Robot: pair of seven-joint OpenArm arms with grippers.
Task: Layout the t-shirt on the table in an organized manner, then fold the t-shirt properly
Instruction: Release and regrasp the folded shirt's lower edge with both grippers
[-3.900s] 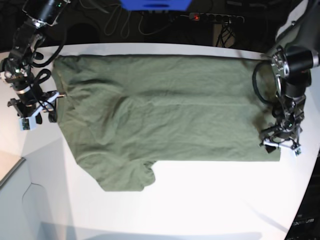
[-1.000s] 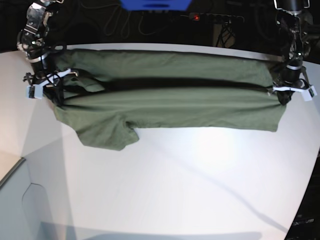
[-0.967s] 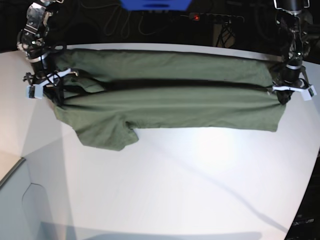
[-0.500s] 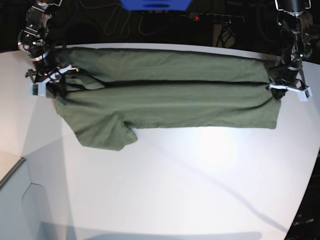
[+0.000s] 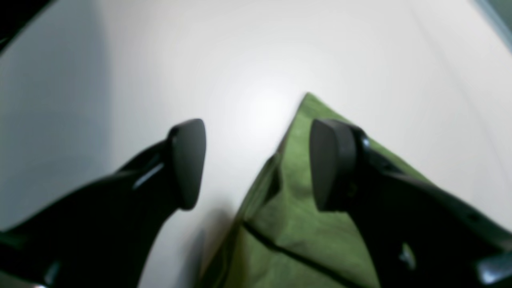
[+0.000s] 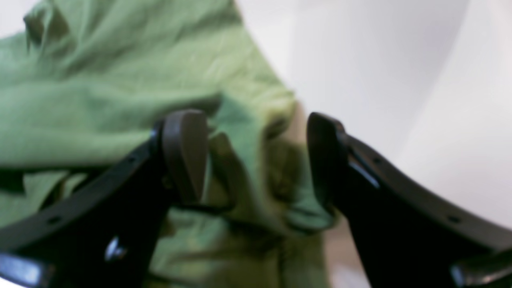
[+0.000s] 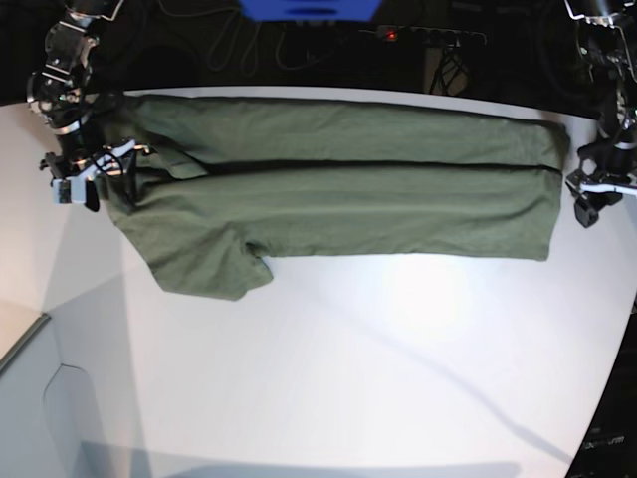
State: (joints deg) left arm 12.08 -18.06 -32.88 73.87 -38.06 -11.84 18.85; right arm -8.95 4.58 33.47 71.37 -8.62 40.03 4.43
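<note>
The olive-green t-shirt (image 7: 338,199) lies on the white table (image 7: 378,349), folded over lengthwise into a long band with one sleeve (image 7: 214,269) sticking out toward the front. My left gripper (image 7: 593,195) stands open just off the shirt's right end. In the left wrist view its fingertips (image 5: 256,160) straddle the edge of the shirt's corner (image 5: 304,224) without pinching it. My right gripper (image 7: 82,177) is open at the shirt's left end. In the right wrist view bunched fabric (image 6: 248,132) lies loose between the spread fingers (image 6: 186,152).
Behind the table's far edge are dark cables, a power strip (image 7: 428,36) with a red light and a blue object (image 7: 309,10). A lower grey surface (image 7: 40,398) sits at the front left corner.
Both grippers let go of the shirt's ends. The lifted fold settled flat onto the table. My left gripper drew off to the right of the shirt's edge.
</note>
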